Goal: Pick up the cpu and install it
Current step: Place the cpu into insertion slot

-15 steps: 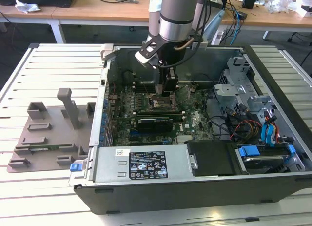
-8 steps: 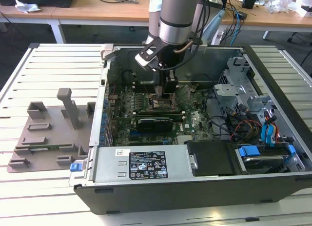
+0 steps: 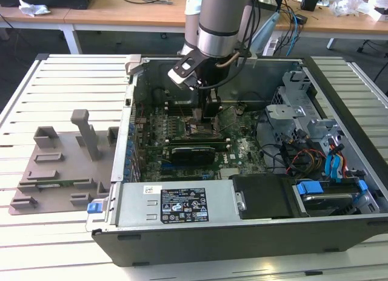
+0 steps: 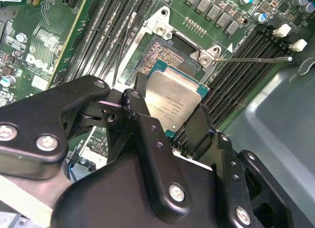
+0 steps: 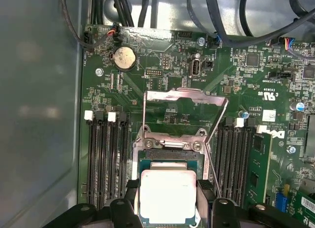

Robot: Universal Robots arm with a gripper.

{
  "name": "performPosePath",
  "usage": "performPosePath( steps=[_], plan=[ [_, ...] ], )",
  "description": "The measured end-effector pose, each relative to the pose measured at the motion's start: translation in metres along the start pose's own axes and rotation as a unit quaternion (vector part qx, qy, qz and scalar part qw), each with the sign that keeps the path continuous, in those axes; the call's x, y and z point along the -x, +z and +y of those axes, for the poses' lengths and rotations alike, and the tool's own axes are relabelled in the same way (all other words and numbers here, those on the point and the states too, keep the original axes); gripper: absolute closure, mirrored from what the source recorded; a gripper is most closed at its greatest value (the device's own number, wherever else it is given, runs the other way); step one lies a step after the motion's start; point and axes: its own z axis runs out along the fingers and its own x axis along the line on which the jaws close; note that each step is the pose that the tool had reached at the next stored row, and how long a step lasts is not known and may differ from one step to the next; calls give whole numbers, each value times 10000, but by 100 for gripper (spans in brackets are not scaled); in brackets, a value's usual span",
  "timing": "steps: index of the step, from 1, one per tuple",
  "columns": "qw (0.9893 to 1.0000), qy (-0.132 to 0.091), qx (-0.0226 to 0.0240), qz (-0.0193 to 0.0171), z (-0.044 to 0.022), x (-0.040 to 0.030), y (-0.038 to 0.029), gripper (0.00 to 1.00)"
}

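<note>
The gripper (image 5: pixel 168 186) pinches the cpu (image 5: pixel 167 201) by two opposite edges, flat over the open socket (image 5: pixel 170 145), towards the far side of the computer case (image 3: pixel 212 240). The chip is judged light and stiff but fragile underneath, so an edge hold suits it. Room is tight: the raised load plate (image 5: pixel 184 97), the lever (image 5: pixel 215 154) and flanking memory slots (image 5: pixel 106 159) crowd the fingers.

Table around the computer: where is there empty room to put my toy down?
Bare table slats lie beyond and in front of the grey fixture, and past the computer case on the exterior view's right. Inside is crowded: cables, boards, the gripper holding the cpu.
</note>
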Motion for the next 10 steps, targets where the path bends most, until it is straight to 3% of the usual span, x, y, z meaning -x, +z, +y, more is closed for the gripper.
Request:
performPosePath(
  steps=[10],
  plan=[
    [10000,0,0,0,-4,-2,120,45]
  ],
)
